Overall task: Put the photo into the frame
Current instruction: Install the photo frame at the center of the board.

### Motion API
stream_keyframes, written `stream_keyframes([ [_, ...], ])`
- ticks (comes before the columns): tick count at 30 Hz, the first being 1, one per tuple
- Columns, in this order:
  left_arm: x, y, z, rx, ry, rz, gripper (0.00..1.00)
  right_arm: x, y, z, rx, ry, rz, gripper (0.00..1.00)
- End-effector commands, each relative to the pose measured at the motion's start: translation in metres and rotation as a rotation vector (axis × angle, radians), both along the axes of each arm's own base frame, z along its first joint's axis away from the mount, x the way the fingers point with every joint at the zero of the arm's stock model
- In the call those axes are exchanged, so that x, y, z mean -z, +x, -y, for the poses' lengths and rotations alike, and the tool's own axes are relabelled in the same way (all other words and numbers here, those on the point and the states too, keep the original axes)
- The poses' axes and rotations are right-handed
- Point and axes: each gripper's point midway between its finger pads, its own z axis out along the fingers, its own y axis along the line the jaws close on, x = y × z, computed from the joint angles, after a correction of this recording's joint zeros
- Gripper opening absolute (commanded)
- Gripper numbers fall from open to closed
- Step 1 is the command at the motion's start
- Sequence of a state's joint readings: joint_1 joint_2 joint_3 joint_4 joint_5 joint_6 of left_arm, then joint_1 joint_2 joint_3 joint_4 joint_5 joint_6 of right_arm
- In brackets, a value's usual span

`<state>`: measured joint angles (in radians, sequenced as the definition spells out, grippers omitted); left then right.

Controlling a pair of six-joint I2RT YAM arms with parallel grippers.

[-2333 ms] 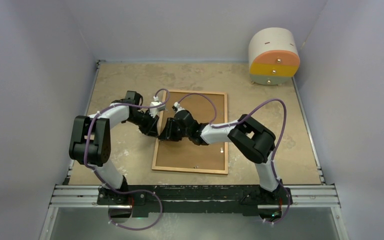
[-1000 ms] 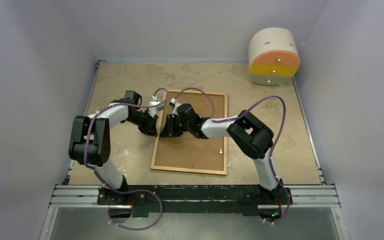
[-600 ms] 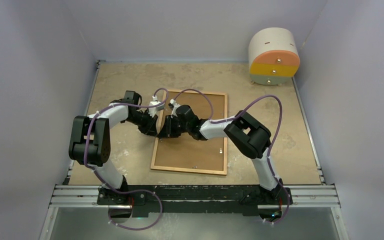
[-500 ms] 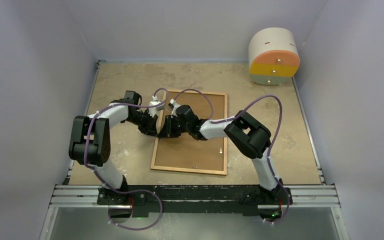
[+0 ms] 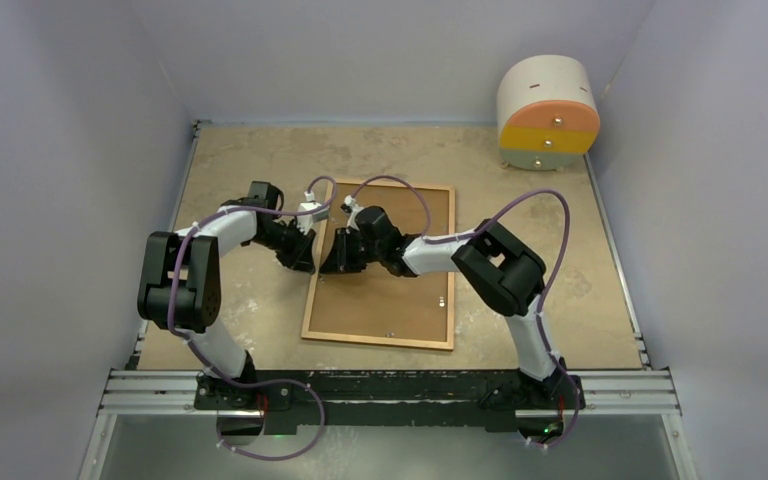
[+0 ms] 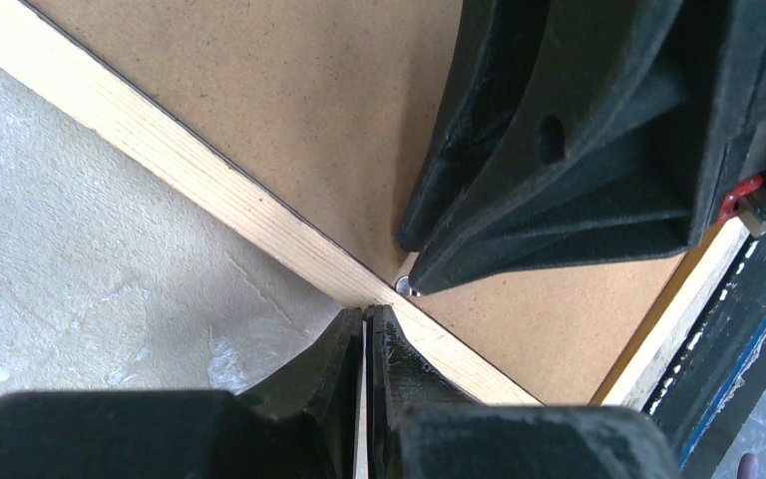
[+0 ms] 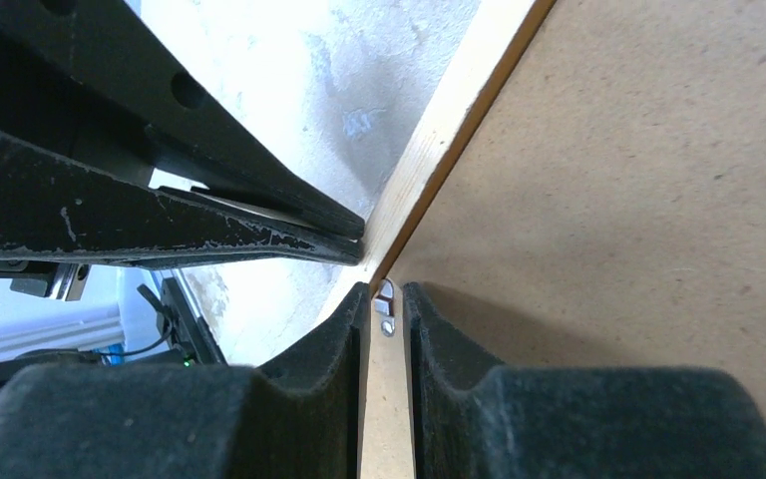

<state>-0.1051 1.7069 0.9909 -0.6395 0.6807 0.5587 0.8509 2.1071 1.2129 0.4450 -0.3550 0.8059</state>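
At the left of the worktop (image 5: 250,160), the left arm reaches in toward the middle, its end effector (image 6: 364,319) pressed shut, the two fingertips together with only a hairline between them, resting on the pale wooden left rail of the frame (image 5: 380,341). Just beside it, across that rail, the right end effector (image 7: 386,289) points back at it from over the frame, tips nearly meeting the left one's. Its jaws stand narrow, one on each side of a small metal tab (image 7: 387,300) at the edge of the brown backing board (image 5: 390,300); whether they pinch the tab cannot be told. The frame lies flat, back side up, in the middle of the worktop. Well apart, in the far right corner, stands a round drawer cabinet (image 5: 548,112).
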Motion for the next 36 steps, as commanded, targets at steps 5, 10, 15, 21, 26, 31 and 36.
stream_keyframes([
  [5, 0.016, 0.0, 0.0, 0.02, 0.032, 0.001, 0.05, 0.0, -0.01, 0.0, -0.023, 0.014, -0.002, 0.21],
  [10, 0.018, 0.0, 0.0, 0.018, 0.033, -0.003, 0.05, 0.007, -0.022, -0.009, -0.051, 0.015, -0.021, 0.2],
  [15, 0.017, 0.001, 0.0, 0.018, 0.031, -0.002, 0.05, 0.011, -0.033, -0.016, -0.069, 0.018, -0.038, 0.19],
  [21, 0.017, 0.002, 0.001, 0.018, 0.028, -0.002, 0.05, 0.012, -0.036, -0.016, -0.079, 0.015, -0.038, 0.19],
  [26, 0.013, 0.005, 0.001, 0.006, 0.027, 0.007, 0.05, -0.003, -0.021, -0.012, -0.081, 0.027, -0.02, 0.2],
  [31, -0.015, 0.042, -0.008, -0.123, -0.027, 0.058, 0.18, -0.042, 0.035, 0.032, 0.071, 0.092, 0.041, 0.3],
  [36, -0.038, 0.079, -0.008, -0.207, -0.119, 0.076, 0.42, -0.054, 0.072, 0.051, 0.138, 0.078, 0.068, 0.46],
])
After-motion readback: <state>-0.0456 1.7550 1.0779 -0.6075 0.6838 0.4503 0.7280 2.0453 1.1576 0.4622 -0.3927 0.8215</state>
